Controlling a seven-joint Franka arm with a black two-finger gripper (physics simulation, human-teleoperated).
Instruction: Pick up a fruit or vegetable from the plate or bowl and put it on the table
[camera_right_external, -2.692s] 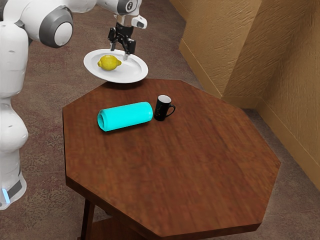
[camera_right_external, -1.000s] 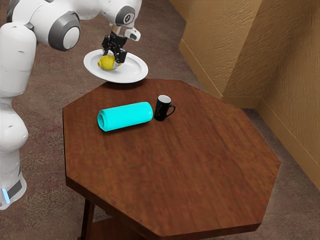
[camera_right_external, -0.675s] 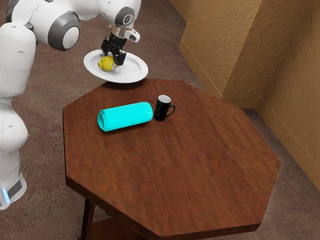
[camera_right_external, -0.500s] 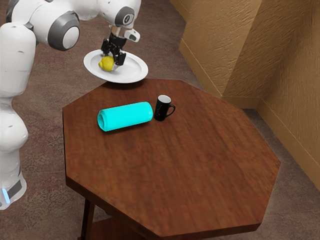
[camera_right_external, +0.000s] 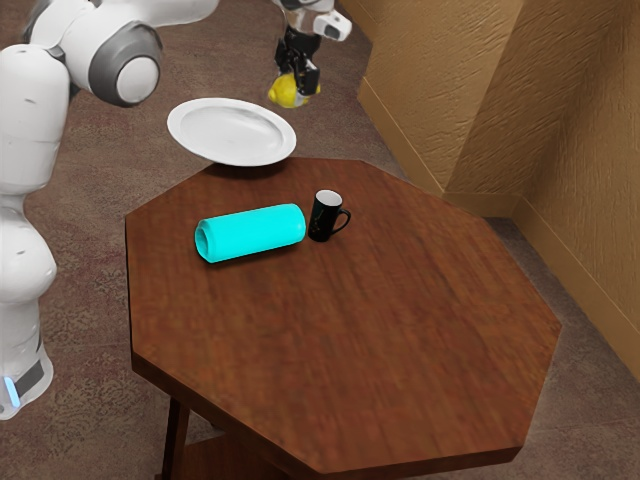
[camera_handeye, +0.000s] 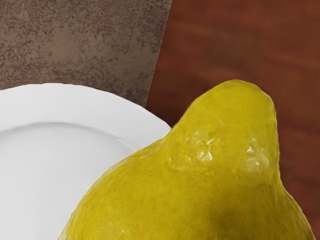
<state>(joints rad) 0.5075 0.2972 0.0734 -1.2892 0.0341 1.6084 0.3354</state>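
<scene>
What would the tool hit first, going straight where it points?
Holding the lemon, the tool points down: probably the wooden tabletop, or perhaps the plate's rim; depth is unclear.

Rounded white arm (camera_right_external: 22, 255), grey collar (camera_right_external: 106, 72), black claw (camera_right_external: 296, 91)

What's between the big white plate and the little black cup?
Brown wooden tabletop lies between the white plate and the black cup; the exterior view shows it.

Low passage is left open across the broad near part of the desk (camera_right_external: 390, 350) in the exterior view. Farther back, it is obstructed by 3 things: the plate (camera_right_external: 230, 132) at the edge, the lying cyan cylinder (camera_right_external: 252, 233), and the black mug (camera_right_external: 321, 220) just beside it.
</scene>
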